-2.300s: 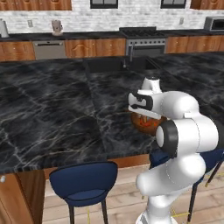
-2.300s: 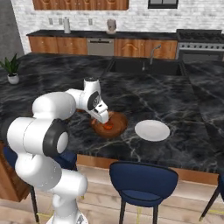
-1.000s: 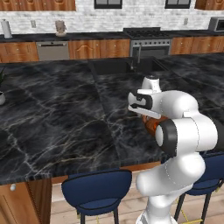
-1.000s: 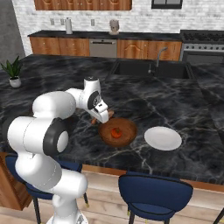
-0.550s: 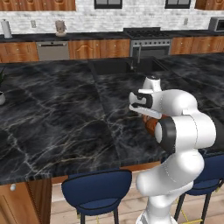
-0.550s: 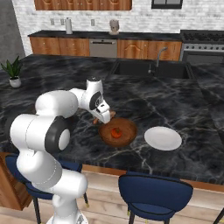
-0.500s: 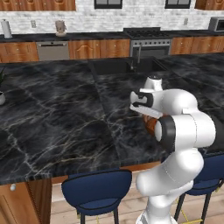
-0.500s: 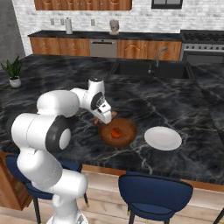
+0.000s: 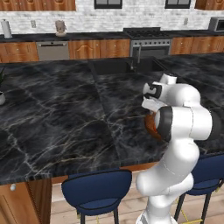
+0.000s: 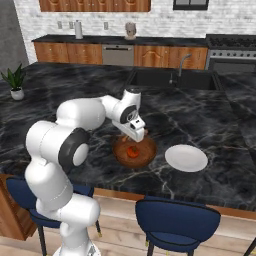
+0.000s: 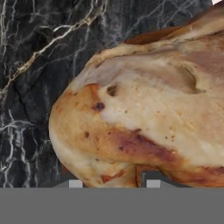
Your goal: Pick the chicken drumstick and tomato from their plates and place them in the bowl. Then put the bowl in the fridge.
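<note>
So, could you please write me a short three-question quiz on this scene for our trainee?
1. True or false: the tomato already lies in the bowl.
2. What does the gripper hold? A) a plant B) the drumstick C) a cup
3. Fill in: the white plate lies on the counter to the bowl's ____ in the right base view.

Key: 1 true; 2 B; 3 right.
</note>
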Tool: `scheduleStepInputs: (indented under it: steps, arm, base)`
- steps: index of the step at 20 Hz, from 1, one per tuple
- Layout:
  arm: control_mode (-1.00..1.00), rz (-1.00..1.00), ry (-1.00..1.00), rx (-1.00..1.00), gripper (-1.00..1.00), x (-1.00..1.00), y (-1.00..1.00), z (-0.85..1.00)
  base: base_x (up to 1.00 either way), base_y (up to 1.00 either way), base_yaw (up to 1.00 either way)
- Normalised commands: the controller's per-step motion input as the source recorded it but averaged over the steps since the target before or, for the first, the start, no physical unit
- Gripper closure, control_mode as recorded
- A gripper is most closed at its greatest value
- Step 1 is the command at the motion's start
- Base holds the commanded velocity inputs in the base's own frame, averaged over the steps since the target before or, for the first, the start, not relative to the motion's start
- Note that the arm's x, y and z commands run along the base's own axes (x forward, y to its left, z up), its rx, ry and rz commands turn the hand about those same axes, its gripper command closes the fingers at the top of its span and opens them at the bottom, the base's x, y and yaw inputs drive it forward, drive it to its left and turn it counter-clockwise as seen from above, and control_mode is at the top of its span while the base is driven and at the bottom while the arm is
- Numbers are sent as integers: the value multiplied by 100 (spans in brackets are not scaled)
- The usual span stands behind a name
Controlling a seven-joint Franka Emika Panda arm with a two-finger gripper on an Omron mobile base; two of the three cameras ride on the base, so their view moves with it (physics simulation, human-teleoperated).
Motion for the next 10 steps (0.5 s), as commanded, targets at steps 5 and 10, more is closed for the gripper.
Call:
scheduleStepInputs:
  steps: [5,10]
  arm:
    - [-100,19,-9,-9,100,-11,-44,-10]
    - [-100,14,-15,-10,100,-11,-34,-13]
  base:
    - [0,0,0]
    - [0,0,0]
